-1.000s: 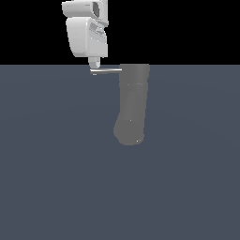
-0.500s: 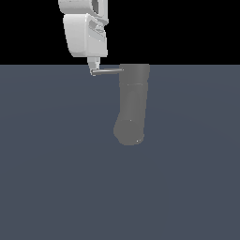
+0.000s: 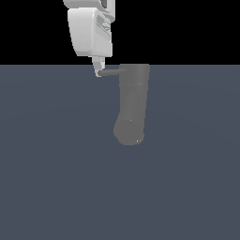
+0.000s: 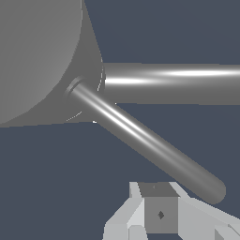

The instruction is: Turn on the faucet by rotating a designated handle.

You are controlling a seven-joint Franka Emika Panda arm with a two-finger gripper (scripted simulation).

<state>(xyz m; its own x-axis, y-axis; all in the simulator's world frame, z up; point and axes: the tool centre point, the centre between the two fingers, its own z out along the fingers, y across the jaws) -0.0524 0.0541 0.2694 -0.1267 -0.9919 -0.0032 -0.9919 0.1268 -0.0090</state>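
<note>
A thick, matte, dark-grey faucet (image 3: 132, 105) stands a little above the centre of the exterior view, on a flat slate-blue surface (image 3: 56, 187) that fills the lower three quarters of the frame; above it the background is black. The faucet's body is a stout cylinder with a flat top edge level with the horizon line. It bends slightly partway down and ends in a rounded tip toward the lower left of its length. A faint seam rings the body near the top.

From the upper part of the body a handle (image 3: 109, 72) juts out toward the exterior view's left: a thin, short, straight grey rod, far slimmer than the body.

A white robot arm comes down from the top of the frame, left of centre. Its gripper (image 3: 98, 70) is at the handle's free end, the fingertip touching or just beside it. Whether the jaws are wide or narrow cannot be told.

In the wrist view the handle (image 4: 145, 140) runs as a glossy grey rod with a rounded end, joined to the faucet's (image 4: 37, 56) broad face. A second, thicker rod (image 4: 173, 83) extends from behind the face's right edge. One pale fingertip (image 4: 159, 213) sits close to the handle's rounded end.
</note>
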